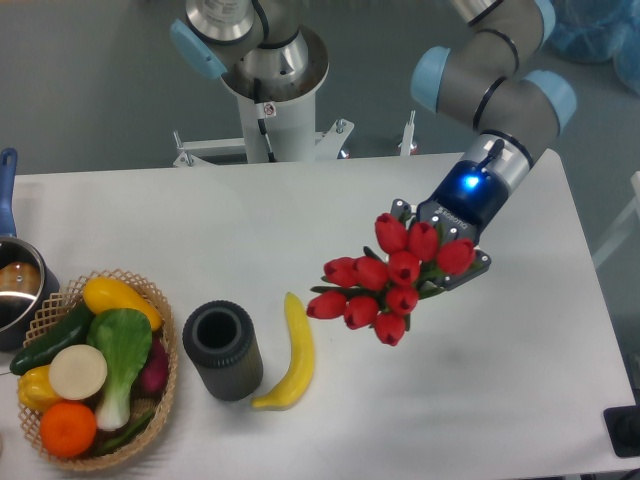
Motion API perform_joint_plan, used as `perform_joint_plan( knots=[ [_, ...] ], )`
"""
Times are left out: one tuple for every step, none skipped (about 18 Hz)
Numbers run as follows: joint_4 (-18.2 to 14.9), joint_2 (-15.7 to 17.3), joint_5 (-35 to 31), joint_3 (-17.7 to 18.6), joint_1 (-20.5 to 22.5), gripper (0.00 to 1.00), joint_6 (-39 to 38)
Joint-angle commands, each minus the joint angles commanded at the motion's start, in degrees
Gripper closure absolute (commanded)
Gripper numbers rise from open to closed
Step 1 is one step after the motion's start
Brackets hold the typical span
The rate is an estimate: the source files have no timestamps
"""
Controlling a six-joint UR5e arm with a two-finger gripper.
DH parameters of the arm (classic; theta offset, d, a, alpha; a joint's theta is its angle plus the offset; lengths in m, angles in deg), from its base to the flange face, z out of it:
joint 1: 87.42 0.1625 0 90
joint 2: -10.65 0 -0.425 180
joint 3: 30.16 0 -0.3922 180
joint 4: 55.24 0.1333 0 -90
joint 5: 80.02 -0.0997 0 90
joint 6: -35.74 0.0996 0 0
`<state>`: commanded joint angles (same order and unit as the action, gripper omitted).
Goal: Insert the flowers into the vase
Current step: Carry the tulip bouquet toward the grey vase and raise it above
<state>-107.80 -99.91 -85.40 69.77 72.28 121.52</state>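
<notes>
The pincer (441, 243) is clamped on the flowers (385, 279), whose blooms spread toward seven o'clock; its label reads ROBOTIQ.

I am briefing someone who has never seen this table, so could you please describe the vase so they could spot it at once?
Start at the wicker basket of vegetables at the table's front left. Just right of it, with a yellow banana on its other side, stands the vase. It is the only short, dark grey cylinder there, upright with a thick-walled round opening, unlike the metal pot at the left edge.
</notes>
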Motion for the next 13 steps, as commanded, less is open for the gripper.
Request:
perform_joint_plan(
  knots=[
    [0.0,0.0,1.8,0.1,-0.4,0.59,-0.1],
    [0.0,0.0,3.1,0.1,-0.8,0.59,-0.3],
    [0.0,0.0,3.7,0.3,-1.3,0.59,-0.2],
    [0.0,0.0,4.1,0.4,-2.0,0.59,-0.1],
    [0.0,0.0,5.2,0.4,-2.6,0.59,-0.2],
    [0.0,-0.1,6.8,0.6,-2.9,0.59,-0.2],
    [0.0,-0.1,9.0,0.9,-3.0,0.59,-0.3],
    [0.0,-0.1,10.8,1.0,-3.3,0.59,-0.6],
    [0.0,0.0,12.1,1.2,-3.7,0.59,-0.7],
    [0.0,0.0,12.9,1.6,-4.0,0.59,-0.6],
    [0.0,0.0,14.0,1.6,-4.6,0.59,-0.6],
    [0.0,0.0,15.2,1.6,-5.2,0.59,-0.3],
    [-0.1,0.0,16.8,1.6,-5.5,0.59,-0.2]
  ],
)
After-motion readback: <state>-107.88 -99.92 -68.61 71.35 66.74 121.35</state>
